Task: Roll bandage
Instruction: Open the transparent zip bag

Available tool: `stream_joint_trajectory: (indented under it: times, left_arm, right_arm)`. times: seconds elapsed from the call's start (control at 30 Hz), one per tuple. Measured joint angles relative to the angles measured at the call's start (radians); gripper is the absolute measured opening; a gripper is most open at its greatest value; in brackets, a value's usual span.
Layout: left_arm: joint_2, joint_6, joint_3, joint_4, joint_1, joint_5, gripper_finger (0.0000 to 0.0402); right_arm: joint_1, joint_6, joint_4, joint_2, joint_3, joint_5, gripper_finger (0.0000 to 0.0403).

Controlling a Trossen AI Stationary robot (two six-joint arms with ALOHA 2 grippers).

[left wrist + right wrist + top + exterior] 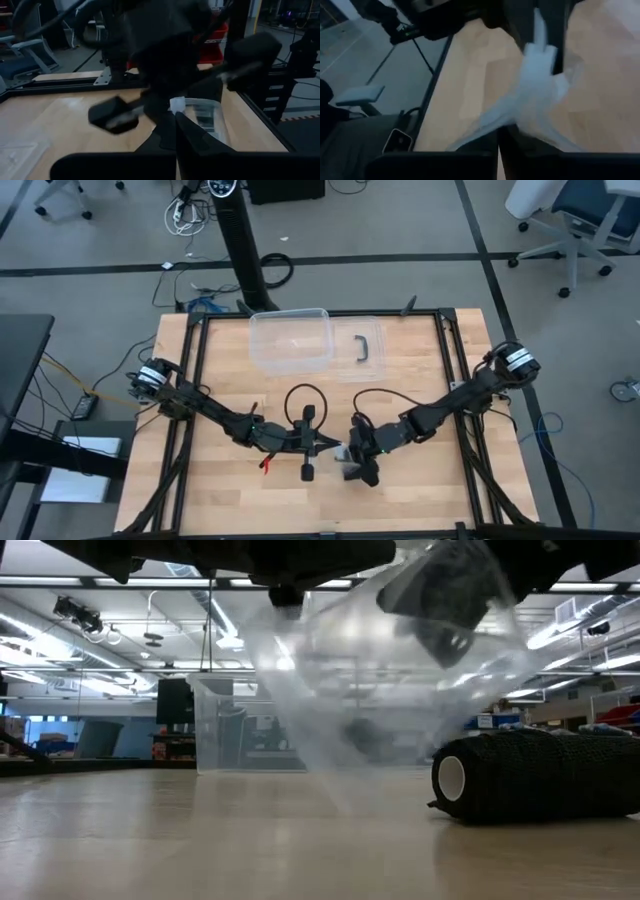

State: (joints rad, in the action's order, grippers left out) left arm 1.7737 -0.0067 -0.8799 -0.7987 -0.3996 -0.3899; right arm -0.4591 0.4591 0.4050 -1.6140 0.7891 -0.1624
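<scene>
- The bandage (540, 776), rolled into a black cylinder, is lying on its side on the wooden surface (420, 490).
- The left gripper (328, 443) is clenching the clear plastic bag (400, 690).
- The right gripper (352, 452) is pinching the same bag, both meeting mid-surface.

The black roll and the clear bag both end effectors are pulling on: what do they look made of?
The black cylindrical roll looks like soft matte woven fabric: its surface shows a fine crinkled weave and no shine. The crinkly clear bag looks like thin glossy plastic film: see-through, creased, catching light. It hangs stretched between the shut left end effector and right end effector.
</scene>
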Motion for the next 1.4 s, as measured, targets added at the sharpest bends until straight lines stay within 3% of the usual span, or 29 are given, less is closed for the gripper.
stream_joint_trajectory:
  times: [0.23,0.47,0.6,0.83,0.93,1.13,1.27,1.4]
  left_arm:
    - [0.000,0.002,0.000,-0.020,0.000,0.000,0.0000]
    - [-0.002,0.005,0.000,-0.020,-0.001,-0.002,0.0000]
    - [-0.002,0.006,0.000,-0.012,-0.002,-0.003,0.0000]
    - [-0.002,0.027,0.000,0.009,-0.011,-0.036,0.0000]
    - [-0.002,0.028,0.000,0.024,-0.018,-0.061,0.0000]
    - [-0.002,0.026,0.000,0.020,-0.021,-0.065,0.0000]
    - [-0.002,0.026,0.000,0.020,-0.021,-0.066,0.0000]
    - [-0.002,0.022,0.000,0.020,-0.021,-0.071,0.0000]
  right_arm:
    - [0.037,0.010,0.142,-0.080,0.000,0.082,0.0004]
    - [0.038,-0.008,0.264,-0.123,0.000,0.076,0.0011]
    - [0.038,0.003,0.259,-0.135,0.000,0.055,0.0060]
    - [0.020,0.036,0.200,-0.101,-0.001,0.066,0.0193]
    - [0.007,0.028,0.151,-0.078,-0.002,0.070,0.0217]
    - [-0.001,0.018,0.175,-0.071,-0.001,0.165,0.0187]
    - [-0.022,0.013,0.174,-0.071,-0.001,0.161,0.0150]
    - [-0.034,-0.008,0.219,-0.071,-0.001,0.131,0.0141]
